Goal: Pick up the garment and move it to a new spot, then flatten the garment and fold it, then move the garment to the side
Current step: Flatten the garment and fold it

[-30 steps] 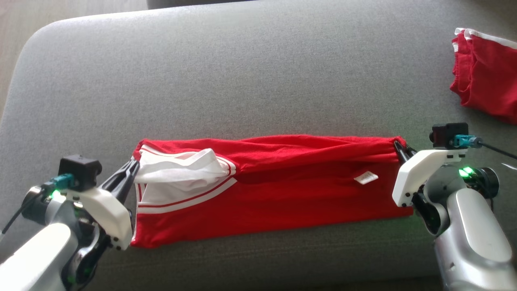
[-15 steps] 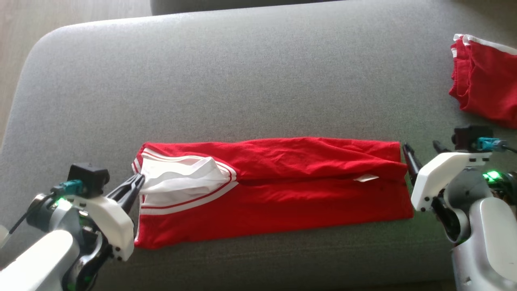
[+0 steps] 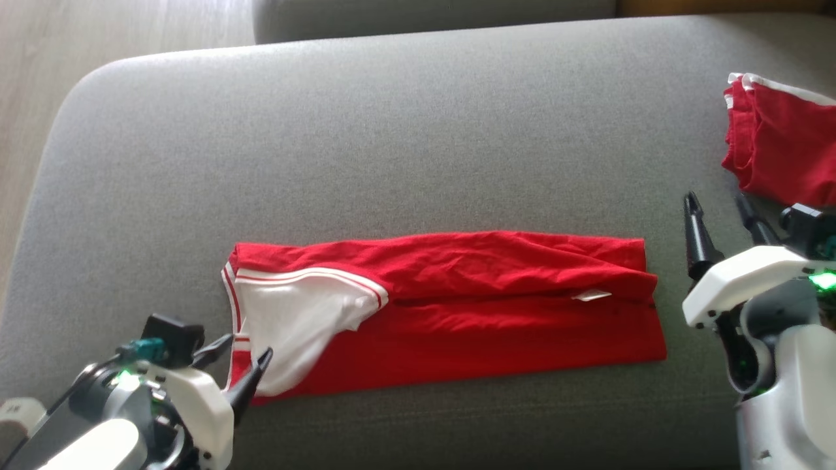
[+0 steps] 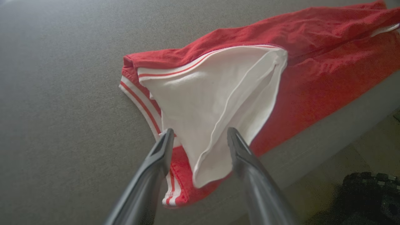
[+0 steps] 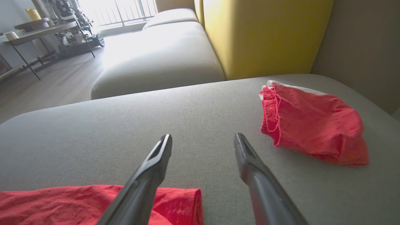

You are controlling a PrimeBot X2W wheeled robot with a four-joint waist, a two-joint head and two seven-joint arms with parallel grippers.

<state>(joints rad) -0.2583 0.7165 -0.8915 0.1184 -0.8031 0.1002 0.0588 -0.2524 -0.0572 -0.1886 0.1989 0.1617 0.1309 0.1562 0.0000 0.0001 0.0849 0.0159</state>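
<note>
Red garment (image 3: 470,307) with white trim lies folded in a long strip mid-cushion on the grey sofa cushion (image 3: 392,130). At its 8 o'clock end the left gripper (image 3: 246,347) is wide and holds nothing, fingers either side of the white flap (image 4: 218,93). Near the 3 o'clock end the right gripper (image 3: 716,199) is wide, empty, clear of the cloth. The second red garment (image 3: 784,143) sits at 2 o'clock.

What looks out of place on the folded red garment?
A white lining flap spills over the red garment at its left end, beside the open left hand; a white tag pokes out near its right end.
</note>
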